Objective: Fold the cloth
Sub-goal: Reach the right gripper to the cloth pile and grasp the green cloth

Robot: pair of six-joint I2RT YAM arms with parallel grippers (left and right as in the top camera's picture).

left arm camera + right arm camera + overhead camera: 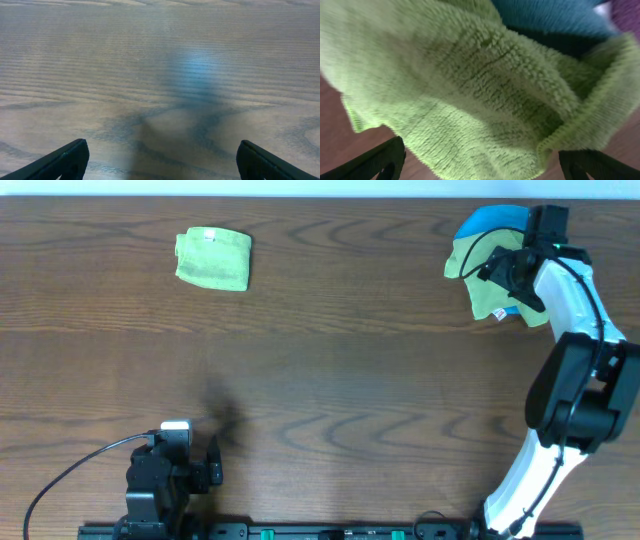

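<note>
The cloth point(487, 300), lime green and soft, lies crumpled at the table's far right, partly over a bright blue cloth point(490, 220). My right gripper point(497, 272) hovers right above it, open. In the right wrist view the cloth point(470, 85) fills the frame, one hemmed edge curled up at the right. The right gripper point(480, 165) has its fingers wide on either side of the cloth, holding nothing. My left gripper point(213, 465) rests open near the front left edge, far from the cloth. Only bare wood shows between the fingers of the left gripper point(162, 162).
A folded green cloth with a small white label point(213, 258) lies at the far left of the wooden table point(340, 360). The blue cloth point(555, 17) shows behind the green one in the right wrist view. A black cable point(70, 470) trails from the left arm.
</note>
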